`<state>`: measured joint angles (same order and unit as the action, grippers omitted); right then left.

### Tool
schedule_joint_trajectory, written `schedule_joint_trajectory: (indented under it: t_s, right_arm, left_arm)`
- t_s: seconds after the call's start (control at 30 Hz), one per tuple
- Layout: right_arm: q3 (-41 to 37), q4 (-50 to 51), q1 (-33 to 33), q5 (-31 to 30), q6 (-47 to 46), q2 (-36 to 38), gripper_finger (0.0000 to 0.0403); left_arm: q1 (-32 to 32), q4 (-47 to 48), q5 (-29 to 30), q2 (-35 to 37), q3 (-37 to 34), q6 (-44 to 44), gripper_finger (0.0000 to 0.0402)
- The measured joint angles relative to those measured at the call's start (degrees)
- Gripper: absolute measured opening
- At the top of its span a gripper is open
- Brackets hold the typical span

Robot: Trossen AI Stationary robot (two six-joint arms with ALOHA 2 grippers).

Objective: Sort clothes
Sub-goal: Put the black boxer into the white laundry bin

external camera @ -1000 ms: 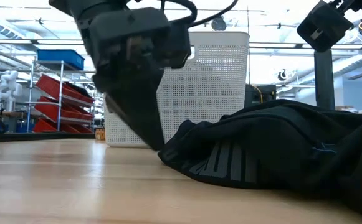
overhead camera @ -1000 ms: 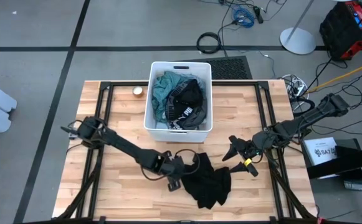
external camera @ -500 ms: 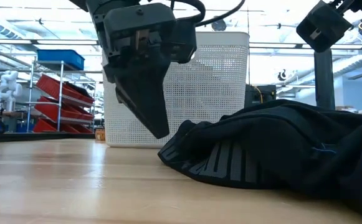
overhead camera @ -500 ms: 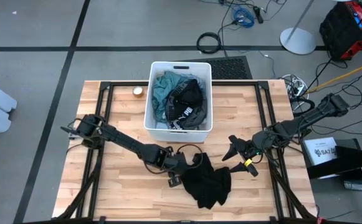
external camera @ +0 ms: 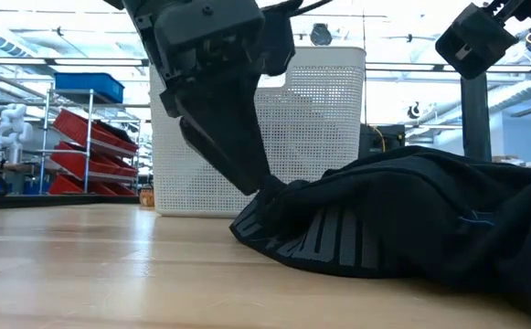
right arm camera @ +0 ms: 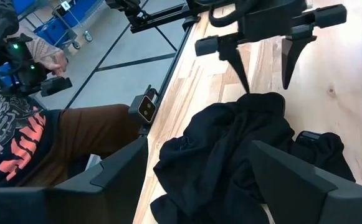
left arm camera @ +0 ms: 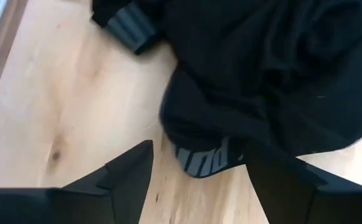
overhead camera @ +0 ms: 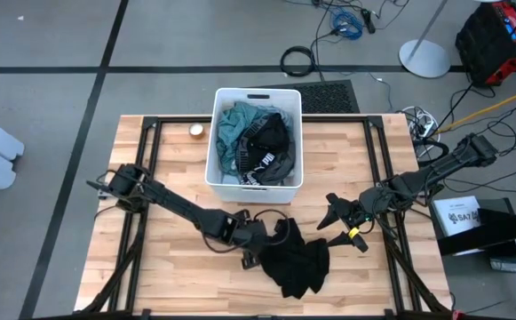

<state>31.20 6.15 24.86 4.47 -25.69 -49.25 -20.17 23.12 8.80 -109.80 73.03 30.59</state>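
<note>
A black garment [overhead camera: 300,260] with a grey waistband [left arm camera: 199,163] lies crumpled on the wooden table, near its front edge. My left gripper [overhead camera: 253,256] is open at the garment's left edge, fingers slanting down. The waistband edge lies between the fingers in the left wrist view [left arm camera: 196,149]. My right gripper [overhead camera: 327,213] hangs open above the table, to the right of the garment, with nothing in it. More clothes fill the white bin [overhead camera: 213,169]: a teal piece [overhead camera: 235,124] and a black piece with white lettering [overhead camera: 266,149]. My left gripper's open fingers straddle the black garment's left edge [external camera: 270,192], slanting down from the table's left. Whether a fingertip [right arm camera: 248,87] touches the cloth, I cannot tell.
The bin stands at the table's far middle, behind the garment [external camera: 320,119]. A small round object [overhead camera: 195,131] sits left of the bin. A person [right arm camera: 19,130] sits beyond the table's near edge. Bare wood lies left and right of the garment.
My left gripper has risen off the table beside the garment's left edge. It has shifted a little toward the garment, and its fingers now stand at the edge fold. The garment has kept its place and shape. My right arm has kept still.
</note>
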Motion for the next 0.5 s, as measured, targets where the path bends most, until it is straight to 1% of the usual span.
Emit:
schedule_joint_trajectory:
  t_s: [0.1,0.23,0.5]
  right_arm:
    - [0.0,0.0,0.0,0.0,0.0,0.0,0.0270]
    - [0.0,0.0,0.0,0.0,-0.1,0.0,0.0270]
    - [0.0,0.0,0.0,0.0,-0.2,0.0,0.0270]
  left_arm:
    - [-0.2,-1.3,-0.1,0.0,0.0,-1.8,0.0265]
    - [-0.1,-1.7,-0.2,0.0,0.0,-4.1,0.0263]
    - [0.6,-3.3,-0.2,-0.8,-3.0,-4.1,0.0262]
